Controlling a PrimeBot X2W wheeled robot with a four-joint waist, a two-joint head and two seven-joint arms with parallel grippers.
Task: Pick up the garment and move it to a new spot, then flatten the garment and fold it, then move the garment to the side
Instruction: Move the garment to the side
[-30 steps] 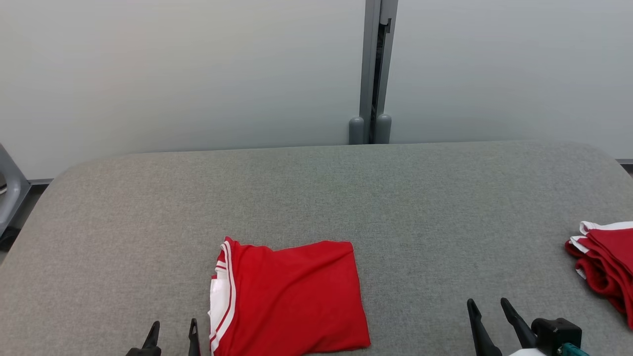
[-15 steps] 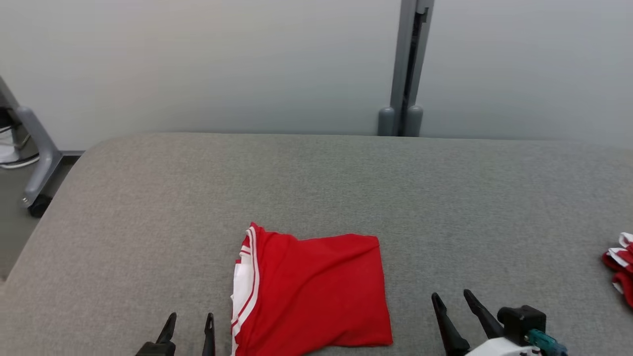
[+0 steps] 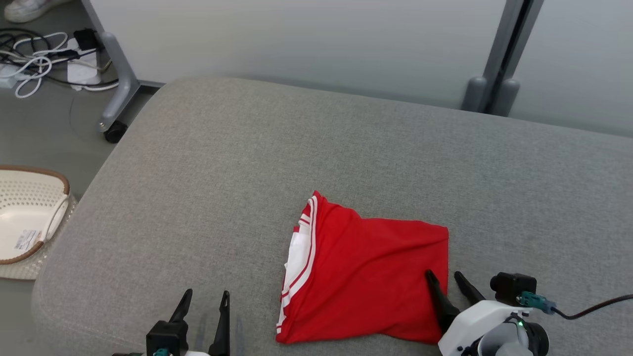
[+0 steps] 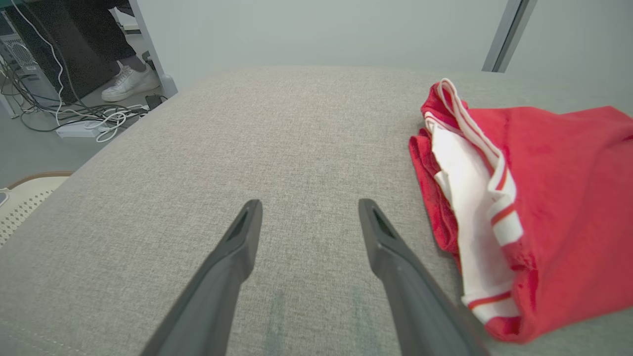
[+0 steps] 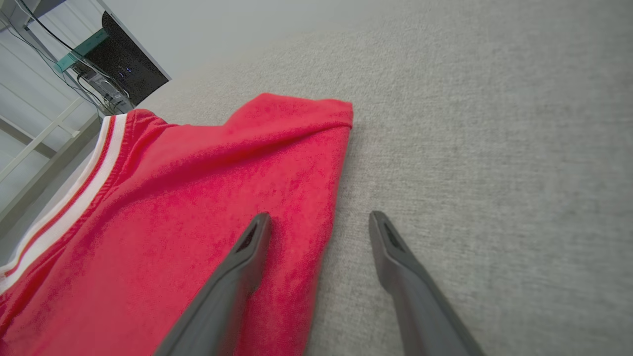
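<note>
Left gripper (image 3: 207, 294): two long dark-grey tapered fingers (image 4: 232, 257), slotted tips; black block base (image 3: 165, 337).
Right gripper (image 3: 443, 273): identical fingers; glossy white rounded wrist housing (image 3: 472, 321); black box-shaped camera module (image 3: 513, 288); teal plug (image 3: 533, 300); thin black cable (image 3: 593, 306); green indicator light (image 3: 519, 324).

Pale basket (image 3: 30, 192) (left side); tangled cables (image 3: 35, 61)

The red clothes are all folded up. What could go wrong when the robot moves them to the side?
1. The right gripper stands open astride the garment's right edge. It might pinch just the top layer, and the fold could fall open.
2. The left gripper is open over the table, beside the garment and not touching it. A pull from one side alone may drag and bunch the cloth.
</note>
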